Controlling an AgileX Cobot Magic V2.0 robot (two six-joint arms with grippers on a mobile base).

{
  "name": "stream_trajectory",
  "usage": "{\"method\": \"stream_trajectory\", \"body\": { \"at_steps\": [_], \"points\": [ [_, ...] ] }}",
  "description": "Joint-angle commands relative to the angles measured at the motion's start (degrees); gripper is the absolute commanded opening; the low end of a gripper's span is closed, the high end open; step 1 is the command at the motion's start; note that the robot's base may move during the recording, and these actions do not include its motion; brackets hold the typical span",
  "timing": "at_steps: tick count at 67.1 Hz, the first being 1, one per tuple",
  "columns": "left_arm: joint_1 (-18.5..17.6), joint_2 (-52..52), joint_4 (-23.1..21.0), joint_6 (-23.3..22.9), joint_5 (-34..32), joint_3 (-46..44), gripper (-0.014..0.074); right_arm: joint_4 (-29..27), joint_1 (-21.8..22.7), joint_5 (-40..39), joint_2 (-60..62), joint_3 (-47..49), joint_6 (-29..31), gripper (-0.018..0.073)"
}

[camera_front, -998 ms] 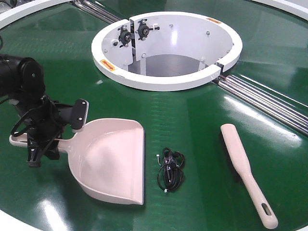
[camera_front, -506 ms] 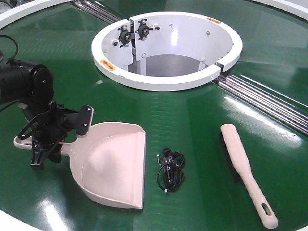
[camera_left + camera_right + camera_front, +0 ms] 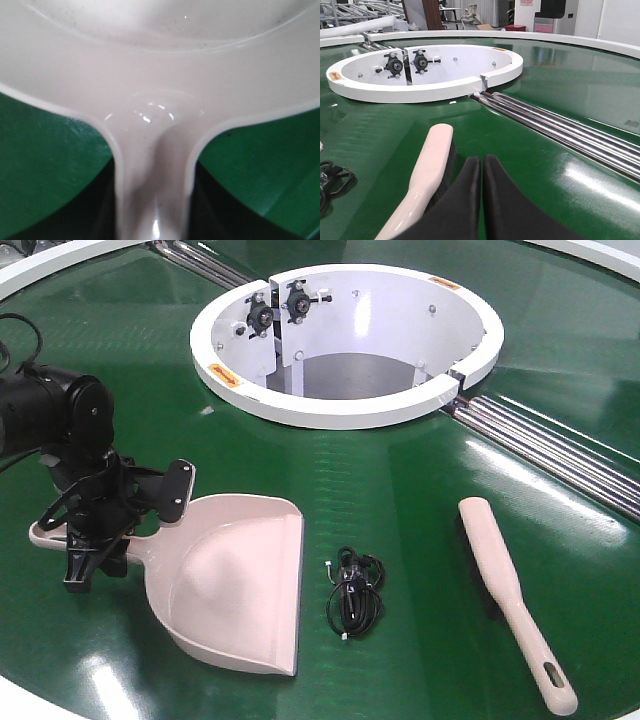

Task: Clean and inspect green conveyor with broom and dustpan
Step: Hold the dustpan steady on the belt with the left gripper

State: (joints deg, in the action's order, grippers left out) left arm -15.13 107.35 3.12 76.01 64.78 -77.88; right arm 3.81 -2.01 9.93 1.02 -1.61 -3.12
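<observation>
Black left gripper [image 3: 92, 538] squeezing pale pink plastic dustpan [image 3: 235, 590] handle at 8 o'clock, long pink broom [image 3: 500, 580] at 4 o'clock, right gripper [image 3: 481, 172] pressed together, empty

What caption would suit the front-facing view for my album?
Left gripper holds the dustpan by its handle on the green conveyor; broom and black cable lie nearby.
</observation>
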Motion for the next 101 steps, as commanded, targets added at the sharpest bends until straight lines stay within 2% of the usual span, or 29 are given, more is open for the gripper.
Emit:
{"method": "stream_trajectory", "body": {
  "at_steps": [1,84,90,97,101],
  "points": [
    [-0.6,-2.1,-0.3,0.1,0.3,-1.5,-0.0008,0.4,0.4,-4.3,0.5,-1.2,0.2,-0.0009],
    [-0.6,-2.2,-0.8,0.2,0.8,-1.5,-0.0007,0.4,0.4,-4.9,0.5,-1.0,0.2,-0.0009],
    [-0.6,-2.2,-0.8,0.2,0.8,-1.5,-0.0007,0.4,0.4,-8.1,0.5,-1.0,0.0,-0.0009],
    [-0.6,-2.2,-0.8,0.2,0.8,-1.5,-0.0007,0.1,0.4,-17.6,0.5,-0.5,-0.9,-0.0009],
    [-0.6,-2.2,-0.8,0.2,0.8,-1.5,-0.0007,0.0,0.4,-19.8,0.5,1.4,-2.0,-0.0009]
  ]
}}
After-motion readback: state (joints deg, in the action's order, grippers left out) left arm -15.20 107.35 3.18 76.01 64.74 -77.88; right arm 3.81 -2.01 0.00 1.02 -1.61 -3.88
